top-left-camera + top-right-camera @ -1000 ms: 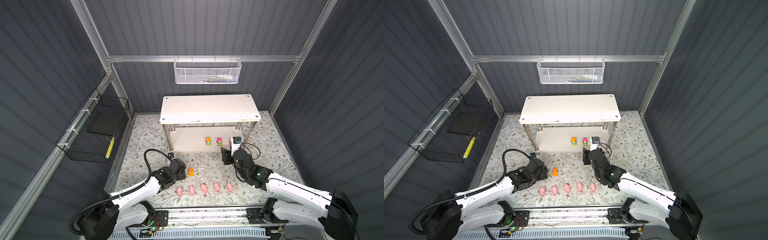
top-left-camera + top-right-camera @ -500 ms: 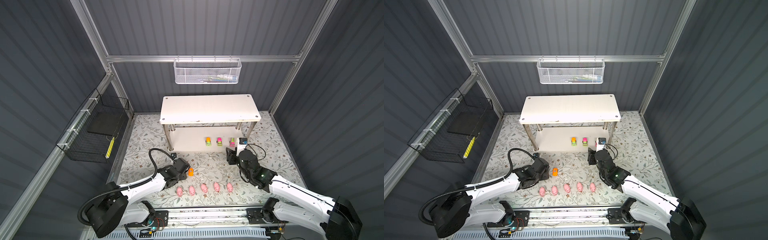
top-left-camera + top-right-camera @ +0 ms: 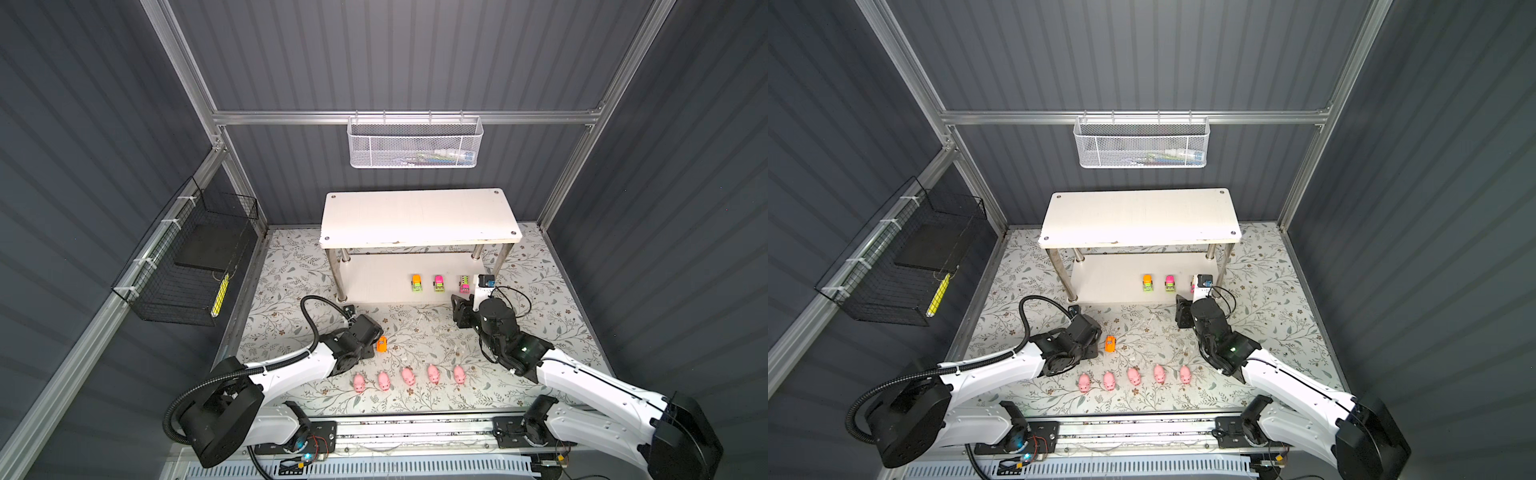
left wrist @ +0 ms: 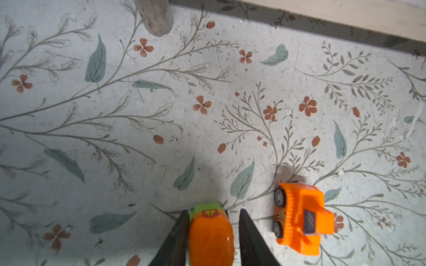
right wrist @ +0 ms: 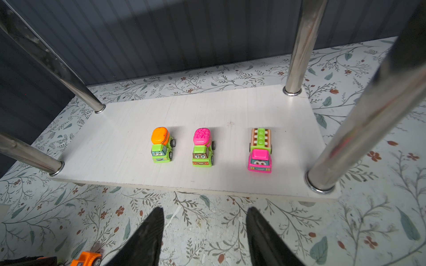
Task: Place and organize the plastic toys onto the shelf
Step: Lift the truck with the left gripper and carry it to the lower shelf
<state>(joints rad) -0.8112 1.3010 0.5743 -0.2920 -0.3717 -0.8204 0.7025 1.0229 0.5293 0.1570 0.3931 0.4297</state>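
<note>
Fingers [image 4: 179,232] of the left end effector [image 4: 214,210] are bracketing an orange-drummed mixer truck [image 4: 211,239] standing on the floral surface [image 4: 161,103]. One finger is lying against the truck's flank while a sliver of surface is showing beside the other. The jaws are therefore standing slightly spread around the toy and are not yet pinching it.

The step in hand is looking like a grasp. It is probably going best with the fingers meeting the green chassis sides evenly, since the rounded drum is likely offering a slippery hold. An all-orange toy truck [image 4: 302,221] is sitting just beside the outer finger without touching it, so a straight lift is the safer way of avoiding a nudge.

The right end effector [image 5: 204,211] is hanging spread and empty just in front of the shelf [image 3: 419,216]. On the shelf's lower board [image 5: 110,142] three toy trucks [image 5: 202,147] are standing in a row, facing forward. Bare board is lying on the side of that row away from the pink truck, which is looking like the natural slot.

Coming in low under the top board and between the chrome legs [image 5: 297,46] is calling for care. So is the set-down, as the wheels may be rolling. Five pink pigs [image 3: 408,376] are waiting in a line on the surface, well apart from the shelf.
</note>
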